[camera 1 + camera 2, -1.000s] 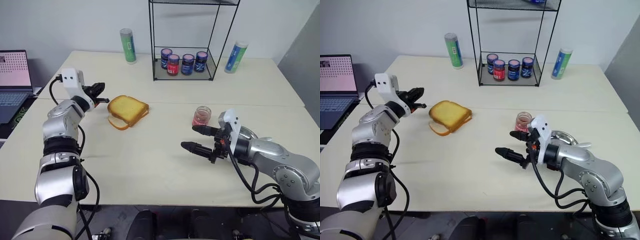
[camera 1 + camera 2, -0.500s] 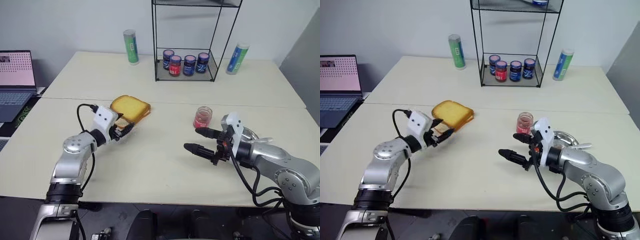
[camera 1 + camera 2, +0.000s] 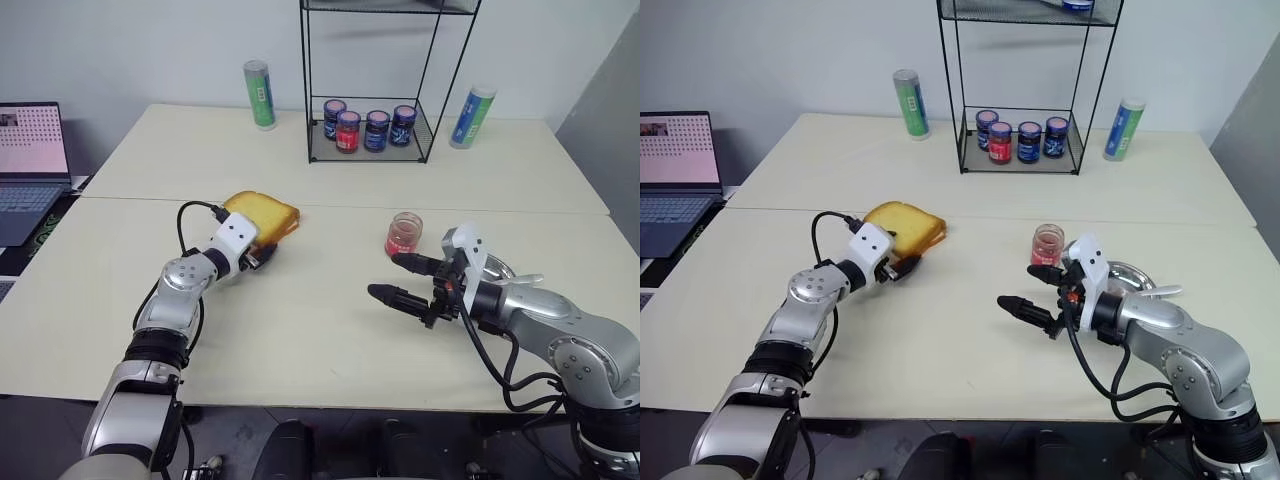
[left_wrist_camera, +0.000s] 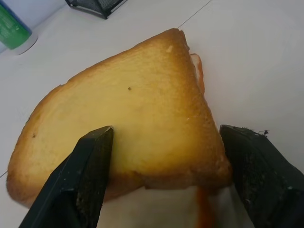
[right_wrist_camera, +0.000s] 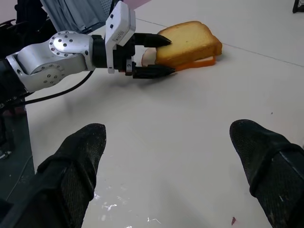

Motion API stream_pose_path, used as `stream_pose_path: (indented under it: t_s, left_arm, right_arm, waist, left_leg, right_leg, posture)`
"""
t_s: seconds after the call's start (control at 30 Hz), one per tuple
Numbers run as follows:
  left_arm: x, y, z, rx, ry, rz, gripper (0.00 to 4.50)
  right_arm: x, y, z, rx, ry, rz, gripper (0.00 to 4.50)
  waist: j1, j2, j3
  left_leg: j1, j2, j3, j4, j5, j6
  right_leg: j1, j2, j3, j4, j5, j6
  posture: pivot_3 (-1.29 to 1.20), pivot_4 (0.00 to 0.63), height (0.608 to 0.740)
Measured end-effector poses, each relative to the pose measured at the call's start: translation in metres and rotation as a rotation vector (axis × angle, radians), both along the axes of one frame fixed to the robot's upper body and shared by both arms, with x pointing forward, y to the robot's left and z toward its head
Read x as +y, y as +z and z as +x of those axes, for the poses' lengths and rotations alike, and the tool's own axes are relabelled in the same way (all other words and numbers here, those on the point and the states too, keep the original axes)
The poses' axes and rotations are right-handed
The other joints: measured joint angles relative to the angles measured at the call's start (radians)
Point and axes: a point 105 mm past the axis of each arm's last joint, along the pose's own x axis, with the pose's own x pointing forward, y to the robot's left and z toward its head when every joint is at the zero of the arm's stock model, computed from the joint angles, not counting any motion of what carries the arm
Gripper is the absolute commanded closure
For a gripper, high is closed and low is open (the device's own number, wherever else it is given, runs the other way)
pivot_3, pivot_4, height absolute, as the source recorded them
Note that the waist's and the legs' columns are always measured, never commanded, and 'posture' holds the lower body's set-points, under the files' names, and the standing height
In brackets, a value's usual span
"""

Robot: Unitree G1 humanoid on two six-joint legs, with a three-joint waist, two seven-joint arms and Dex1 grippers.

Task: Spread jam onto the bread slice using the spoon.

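no jam (image 3: 404, 238) on the bread slice (image 3: 262, 213) yet: left gripper (image 5: 154, 56) spread wide around its near corner on the table (image 3: 300, 320), right gripper (image 3: 398, 279) agape and empty near the jar, spoon pickup and spreading all left.

The surface (image 3: 330, 345) is pale cream, made of two tops with a seam running across between them. At its far side stands a black wire rack (image 3: 368, 140); on the lower shelf of the rack are four small jars (image 3: 368, 127) in a row, three with dark blue lids and one red. A green can (image 3: 258, 93) stands left of the rack, and a blue and green can (image 3: 472, 116) stands right of it. An open laptop (image 3: 28, 160) is at the far left, beside the surface.
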Motion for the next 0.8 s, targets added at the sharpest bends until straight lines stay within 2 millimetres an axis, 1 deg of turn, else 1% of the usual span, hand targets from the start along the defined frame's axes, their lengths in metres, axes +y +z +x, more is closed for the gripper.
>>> stream_pose_path:
  t_s: [0.03,0.3,0.47,0.57,0.6,0.67,0.8]
  left_arm:
    - [0.0,0.0,0.001,-0.002,0.0,-0.004,1.22]
    - [-0.002,0.003,0.003,0.016,-0.006,-0.109,2.77]
    - [-0.003,0.006,0.004,0.018,0.002,-0.165,3.81]
    - [-0.003,0.008,0.006,0.023,0.004,-0.178,4.32]
    - [-0.003,0.01,0.006,0.024,0.002,-0.186,4.43]
    - [-0.002,0.012,0.007,0.029,0.006,-0.208,4.49]
    - [0.001,0.018,0.009,0.025,0.021,-0.247,4.49]
  right_arm:
    - [0.0,0.0,0.0,0.0,-0.001,0.0,0.0]
    - [-0.001,0.0,0.001,-0.002,-0.011,-0.001,0.0]
    - [-0.002,0.001,0.001,-0.004,-0.016,0.0,0.0]
    - [-0.002,0.001,0.002,-0.005,-0.017,0.0,0.0]
    - [-0.002,0.001,0.002,-0.005,-0.017,0.0,0.0]
    - [-0.002,0.001,0.002,-0.005,-0.019,-0.001,0.0]
    - [-0.003,0.001,0.002,-0.005,-0.025,-0.002,0.0]
  waist:
    - [0.0,0.0,0.0]
    - [0.0,0.0,0.0]
    - [0.0,0.0,0.0]
    - [0.0,0.0,0.0]
    - [0.0,0.0,0.0]
    - [0.0,0.0,0.0]
    - [-0.001,0.0,0.0]
  left_leg:
    - [0.0,0.0,0.0,0.0,0.0,0.0]
    - [0.0,0.0,0.0,0.0,0.0,0.0]
    - [0.001,0.0,0.0,0.0,0.0,0.0]
    - [0.0,0.0,0.0,0.0,0.0,0.0]
    - [0.0,0.0,0.0,0.001,0.0,0.0]
    - [0.0,0.0,0.0,0.001,0.0,0.0]
    - [0.0,0.0,0.0,0.001,0.0,0.0]
  right_leg:
    - [0.0,0.0,0.0,0.0,0.0,0.0]
    - [0.0,0.0,0.0,0.001,0.0,0.0]
    - [0.0,0.0,0.0,0.001,0.0,0.0]
    - [0.0,0.0,0.0,0.001,0.0,0.0]
    - [0.0,0.0,0.0,0.001,0.0,0.0]
    - [0.0,0.0,0.0,0.001,0.0,0.0]
    - [0.0,0.001,0.0,0.001,0.0,0.0]
  posture:
    - [0.0,0.15,0.74]
    - [0.0,0.15,0.74]
    - [0.0,0.15,0.74]
    - [0.0,0.15,0.74]
    - [0.0,0.15,0.74]
    - [0.0,0.15,0.74]
    - [0.0,0.15,0.74]
